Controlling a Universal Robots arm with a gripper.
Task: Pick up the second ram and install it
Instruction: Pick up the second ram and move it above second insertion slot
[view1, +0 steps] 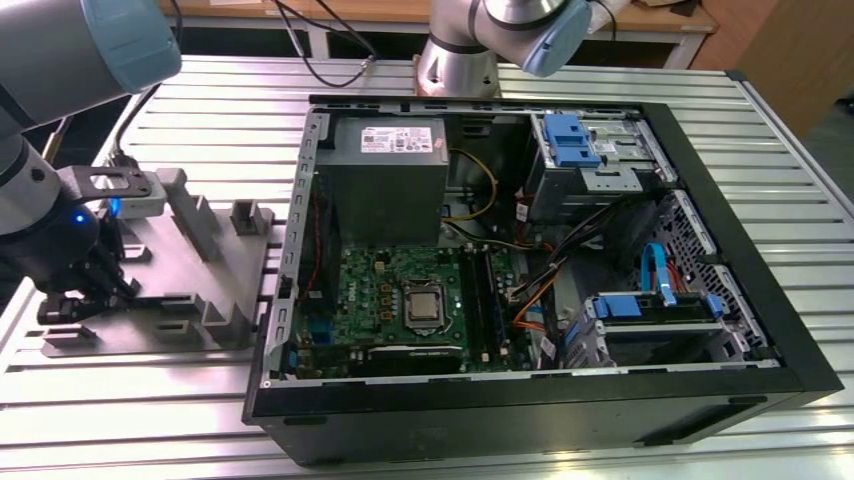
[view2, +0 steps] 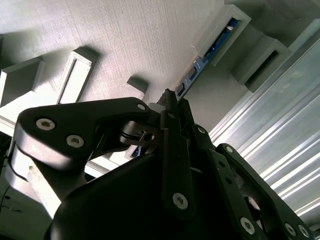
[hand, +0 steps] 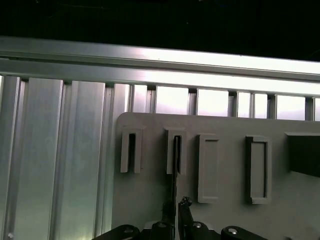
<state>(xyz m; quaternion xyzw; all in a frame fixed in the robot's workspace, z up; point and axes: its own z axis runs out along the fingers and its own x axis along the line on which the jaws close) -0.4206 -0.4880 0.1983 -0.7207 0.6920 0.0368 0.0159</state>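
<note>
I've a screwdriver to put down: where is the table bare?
Bare table slats lie camera-side of the fixture plate and beside the computer case at the exterior view's right. The plate is crowded: blocks, the gripper, the second ram.

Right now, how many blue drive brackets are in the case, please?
2, both toward the exterior view's right: one bracket at the far end of the case, one bracket nearer the camera. Cables may hide more.
</note>
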